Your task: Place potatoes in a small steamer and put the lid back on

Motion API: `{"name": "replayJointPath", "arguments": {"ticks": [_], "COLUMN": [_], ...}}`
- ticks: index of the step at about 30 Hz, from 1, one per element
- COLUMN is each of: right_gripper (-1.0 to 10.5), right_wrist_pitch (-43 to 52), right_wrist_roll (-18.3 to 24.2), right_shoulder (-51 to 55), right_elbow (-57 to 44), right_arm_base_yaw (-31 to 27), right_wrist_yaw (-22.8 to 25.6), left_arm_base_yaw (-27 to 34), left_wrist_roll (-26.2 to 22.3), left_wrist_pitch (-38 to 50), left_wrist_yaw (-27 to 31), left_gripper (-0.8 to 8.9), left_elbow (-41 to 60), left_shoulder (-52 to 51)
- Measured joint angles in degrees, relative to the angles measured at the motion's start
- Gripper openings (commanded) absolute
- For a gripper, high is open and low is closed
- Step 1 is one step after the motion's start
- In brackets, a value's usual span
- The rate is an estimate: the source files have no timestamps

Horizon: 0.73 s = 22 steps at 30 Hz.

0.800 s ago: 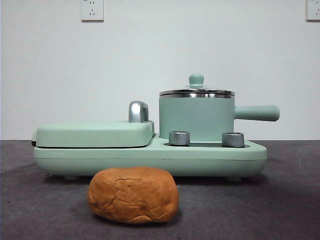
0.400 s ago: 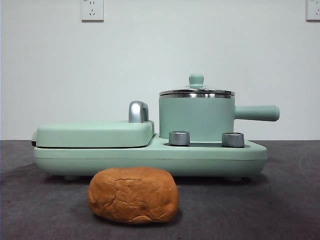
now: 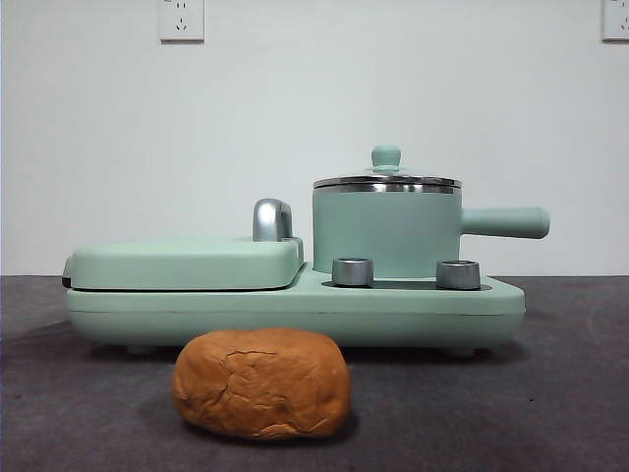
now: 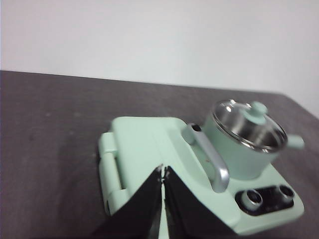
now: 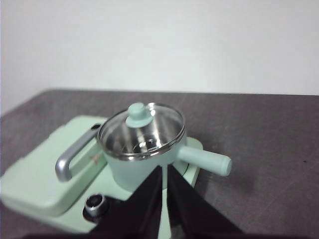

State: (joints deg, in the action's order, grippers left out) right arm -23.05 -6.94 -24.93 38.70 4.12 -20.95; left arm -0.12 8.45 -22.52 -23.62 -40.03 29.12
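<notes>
The potato (image 3: 261, 383), an orange-brown crusty oval lump, lies on the dark table in front of the appliance in the front view. The mint-green steamer pot (image 3: 386, 232) stands on the right of the appliance base, its side handle pointing right. The glass lid (image 3: 386, 179) with its green knob sits on the pot. The pot also shows in the left wrist view (image 4: 242, 144) and the right wrist view (image 5: 142, 149). My left gripper (image 4: 163, 170) is shut and empty in the air short of the flat griddle cover. My right gripper (image 5: 164, 169) is shut and empty in the air short of the pot.
The mint-green appliance base (image 3: 295, 310) carries a flat hinged griddle cover (image 3: 185, 264) with a steel handle (image 3: 271, 219) on the left and two steel knobs (image 3: 353, 271) in front of the pot. A white wall stands behind.
</notes>
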Motion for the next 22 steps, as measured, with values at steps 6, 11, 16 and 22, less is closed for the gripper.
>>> {"name": "replayJointPath", "arguments": {"ticks": [6, 11, 16, 22], "right_gripper": [0.1, 0.1, 0.1, 0.1], "right_wrist_pitch": [-3.96, -6.47, -6.75, -7.96], "right_wrist_roll": [8.39, 14.78, 18.38, 23.61], "right_shoulder": [-8.74, -14.43, -19.04, -21.35], "right_elbow": [6.88, 10.93, 12.48, 12.50], "right_arm_base_yaw": [0.09, 1.18, 5.14, 11.72], "right_wrist_yaw": [-1.44, -1.40, -0.81, 6.08], "left_arm_base_yaw": [-0.98, -3.30, -7.63, -13.77], "left_wrist_roll": [-7.23, -13.33, -17.35, -23.43], "left_wrist_pitch": [-0.15, -0.22, -0.20, -1.05], "left_wrist_yaw": [-2.54, -2.91, -2.91, -2.73], "left_gripper": [0.06, 0.06, 0.06, 0.06], "left_elbow": [-4.61, -7.80, -10.64, -12.63], "left_shoulder": [6.84, 11.85, 16.74, 20.61]}}
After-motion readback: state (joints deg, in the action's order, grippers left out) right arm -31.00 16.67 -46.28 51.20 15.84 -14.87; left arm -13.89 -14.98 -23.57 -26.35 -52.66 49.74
